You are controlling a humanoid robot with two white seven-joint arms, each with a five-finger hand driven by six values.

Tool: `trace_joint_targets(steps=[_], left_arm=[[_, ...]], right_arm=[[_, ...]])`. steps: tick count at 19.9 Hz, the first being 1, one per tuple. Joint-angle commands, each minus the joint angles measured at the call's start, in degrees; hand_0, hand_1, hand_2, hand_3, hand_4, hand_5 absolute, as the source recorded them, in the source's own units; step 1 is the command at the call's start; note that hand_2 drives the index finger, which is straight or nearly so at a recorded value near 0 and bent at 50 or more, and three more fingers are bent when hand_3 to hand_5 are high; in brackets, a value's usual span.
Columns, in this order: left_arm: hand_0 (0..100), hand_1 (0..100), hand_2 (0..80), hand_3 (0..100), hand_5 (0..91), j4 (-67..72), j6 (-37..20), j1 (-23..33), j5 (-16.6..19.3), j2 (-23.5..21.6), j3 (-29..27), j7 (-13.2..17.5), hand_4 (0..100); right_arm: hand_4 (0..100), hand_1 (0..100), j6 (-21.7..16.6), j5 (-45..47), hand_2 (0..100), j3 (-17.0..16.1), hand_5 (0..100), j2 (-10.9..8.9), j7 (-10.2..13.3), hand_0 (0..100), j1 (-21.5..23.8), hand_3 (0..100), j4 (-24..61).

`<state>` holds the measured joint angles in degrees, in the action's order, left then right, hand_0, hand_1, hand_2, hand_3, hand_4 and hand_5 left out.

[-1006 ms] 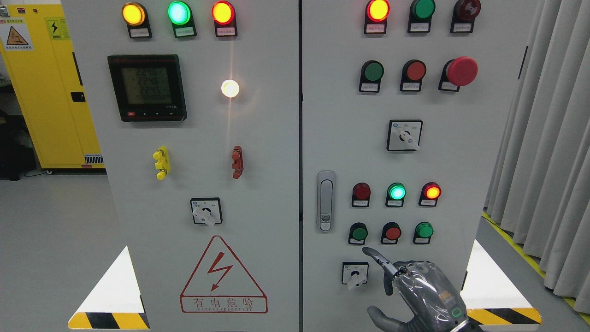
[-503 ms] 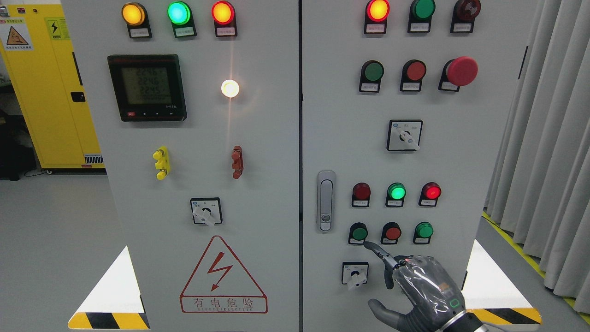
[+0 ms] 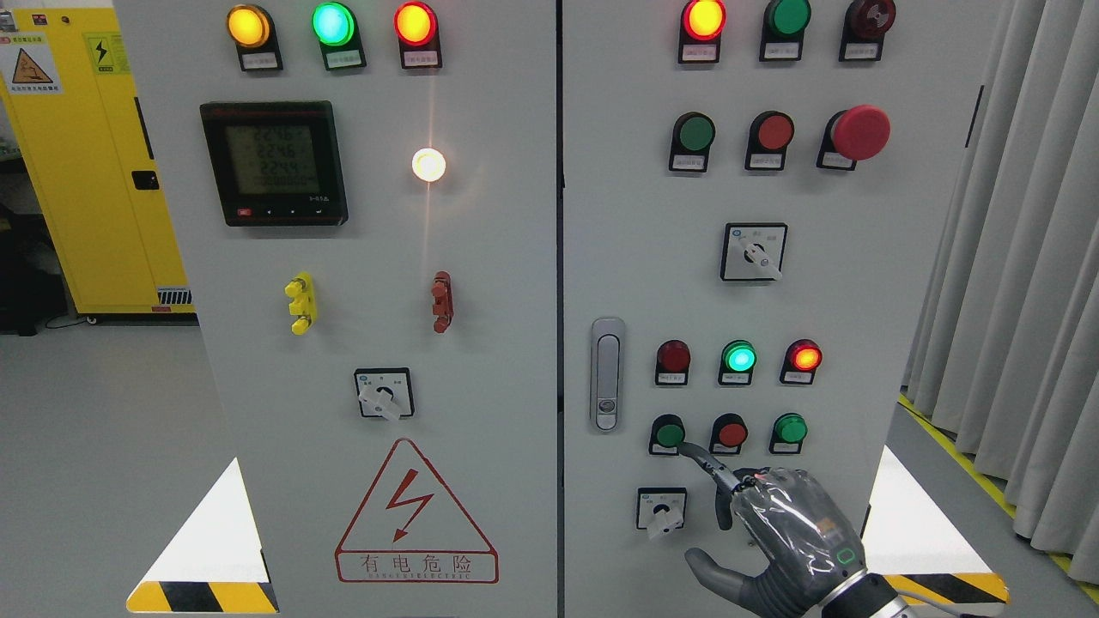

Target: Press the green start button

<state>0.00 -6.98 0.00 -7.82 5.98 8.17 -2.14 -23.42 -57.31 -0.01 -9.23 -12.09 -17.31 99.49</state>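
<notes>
My right hand (image 3: 786, 536) comes up from the bottom right of the picture, with its wrist cut off by the bottom edge. One long finger (image 3: 706, 463) points up and to the left, the thumb sticks out low on the left side, and the other fingers are curled in. It holds nothing. The fingertip sits right at the lower edge of the green button (image 3: 669, 434), touching it or almost touching it; I cannot tell if it is pushing. My left hand does not show at all.

The green button is round and dark green, set in a black holder on the right door of the grey cabinet (image 3: 859, 257). It is the first in a row of three, with a red button (image 3: 731, 433) beside it and another green one (image 3: 788, 429) after that. The tiny label under it is partly hidden by my finger and too small to read. Above this row are three lamps; the middle green lamp (image 3: 738, 357) glows. Just left of my hand is a small switch knob (image 3: 661, 510). The top row of lamps is cut by the picture's top edge.
</notes>
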Motion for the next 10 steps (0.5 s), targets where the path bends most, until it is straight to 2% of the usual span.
trace_joint_targets(steps=[1,10], left_arm=[[12,56,0.0,0,0.0,-1.58,0.04,-0.97,0.0,0.0,0.0,0.03,0],[12,56,0.0,0,0.0,-1.58,0.04,-0.97,0.0,0.0,0.0,0.03,0]], right_arm=[[74,69,0.04,0.01,0,-0.08,68,0.0,-0.04,33,-0.26,74,-0.26],[75,69,0.04,0.01,0,0.71,68,0.09,0.05,34,-0.35,74,-0.08]])
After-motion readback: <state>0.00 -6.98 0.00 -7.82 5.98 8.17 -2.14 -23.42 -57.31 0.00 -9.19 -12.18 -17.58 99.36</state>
